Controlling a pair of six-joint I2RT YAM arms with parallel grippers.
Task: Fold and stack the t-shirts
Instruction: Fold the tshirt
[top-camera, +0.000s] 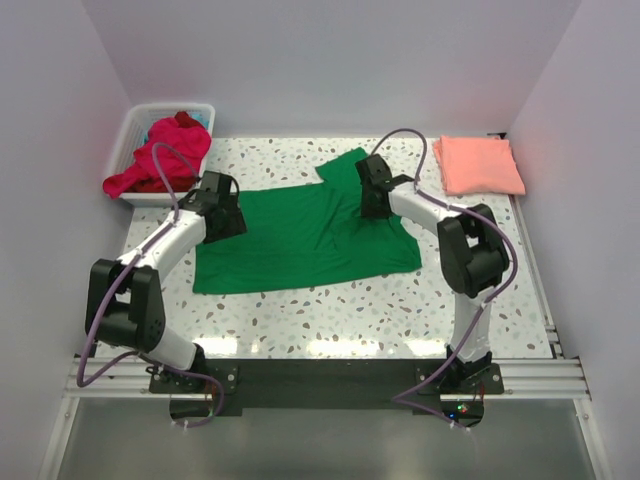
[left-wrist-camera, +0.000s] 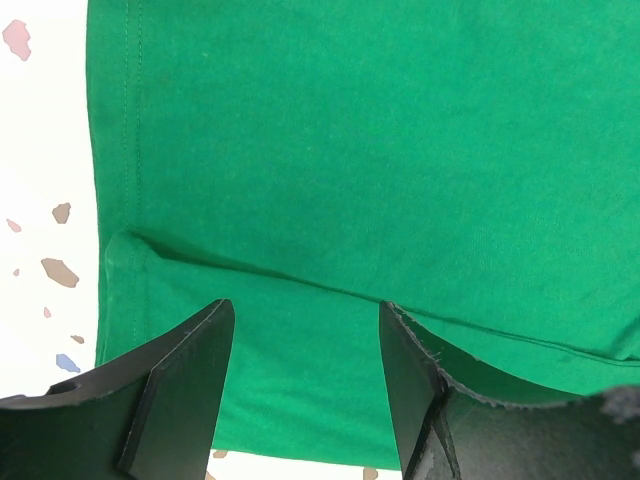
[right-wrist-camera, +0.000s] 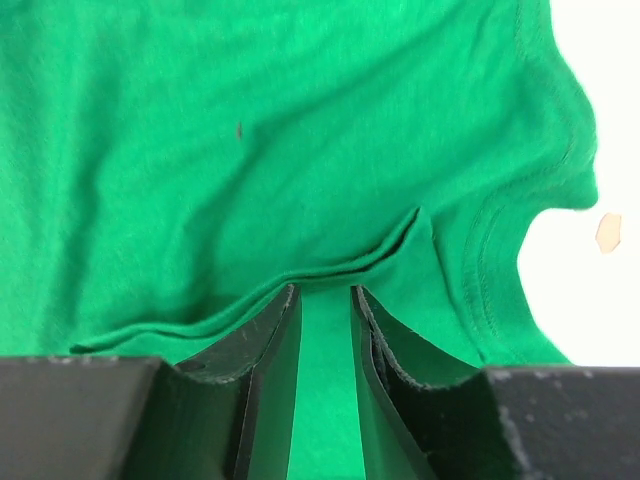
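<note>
Top external camera: fixed high behind my two bases, facing forward and down. It stands far enough back to take in the whole table (top-camera: 300, 310) and both arms.

Left wrist camera: looks along my left gripper (left-wrist-camera: 305, 320), very near the green t-shirt (top-camera: 300, 235), at its stitched side edge and a strip of table.

Right wrist camera: looks equally near past my right gripper (right-wrist-camera: 325, 295), at a curved stitched edge.

All three views share that shirt. The wrist views show opposite ends.
</note>
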